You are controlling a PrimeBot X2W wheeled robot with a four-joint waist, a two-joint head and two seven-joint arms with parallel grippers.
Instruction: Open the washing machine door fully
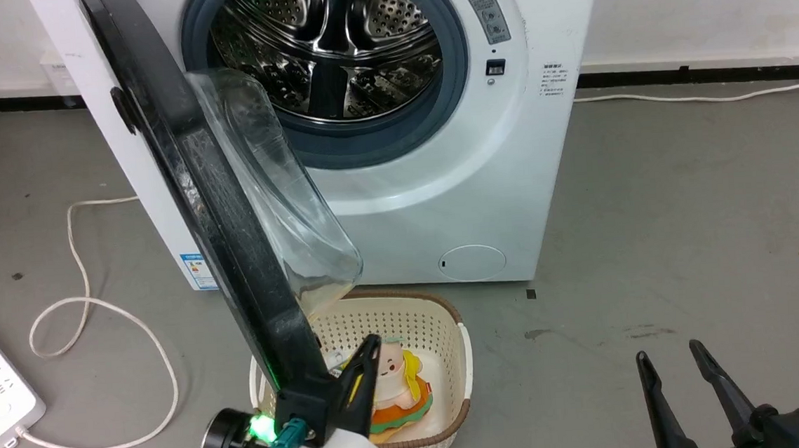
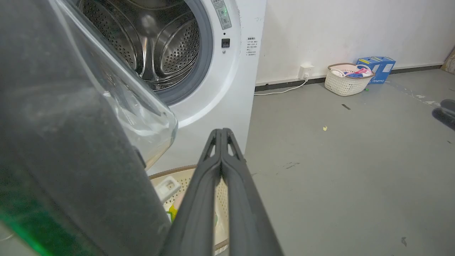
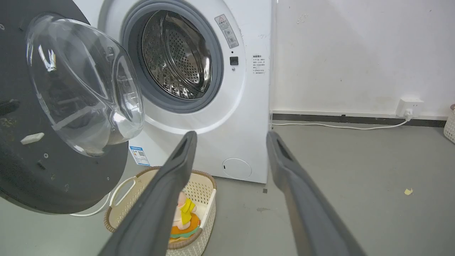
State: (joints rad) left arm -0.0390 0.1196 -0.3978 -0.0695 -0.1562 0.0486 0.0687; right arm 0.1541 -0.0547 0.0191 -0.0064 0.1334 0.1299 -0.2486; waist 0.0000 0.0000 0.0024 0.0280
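Washing machine door: stood partly open, edge-on, its rim running up and away just left of your left gripper, pressed together, empty, on the door's glass side; your right gripper, spread, was well apart.

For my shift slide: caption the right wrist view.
Washing machine door stands open, steel drum exposed, right gripper open before a basket holding a soft toy.

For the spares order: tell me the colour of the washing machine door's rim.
Black; the washing machine door shows best in the right wrist view.
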